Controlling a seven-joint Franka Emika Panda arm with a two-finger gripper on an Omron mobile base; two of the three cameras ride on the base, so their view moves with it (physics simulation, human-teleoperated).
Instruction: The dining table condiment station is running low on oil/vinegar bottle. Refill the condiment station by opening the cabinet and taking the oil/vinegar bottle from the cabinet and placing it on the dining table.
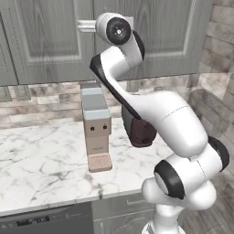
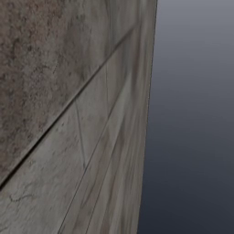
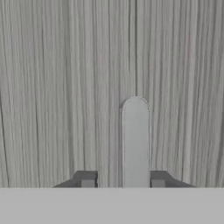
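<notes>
At the upper cabinet: we have the arm raised over the marble counter [image 1: 41,169], its hand up against the cabinet [image 1: 50,41] doors, which both sit flush and closed in the left base view.

Handle: from the hand view we see the slim grey bar handle [image 3: 135,144] rising between the two dark fingertips [image 3: 87,179], its rounded end well above them.

Gripper: our gripper [image 3: 122,180] brackets the bar — the right tip stands right up against it, yet a wide gap of door grain shows between the left tip and the bar, so we cannot tell whether the jaws are clenched on it or merely straddling it.

Done so far: as we judge it, only the approach to the door — we are at the handle and lined up.

Left to do: pulling the door open, finding and taking the bottle, carrying it to the dining table and setting it down; nearly all of the task, by our reckoning.

Oil/vinegar bottle: presumably behind the closed doors; we cannot confirm it.

On the counter: a tall grey-and-tan coffee machine [image 1: 96,128] stands below the cabinet, with a dark appliance [image 1: 139,130] just beside it, partly behind the arm.

Right base view: close-up wall [image 2: 55,137] panels beside a blank grey void.
</notes>
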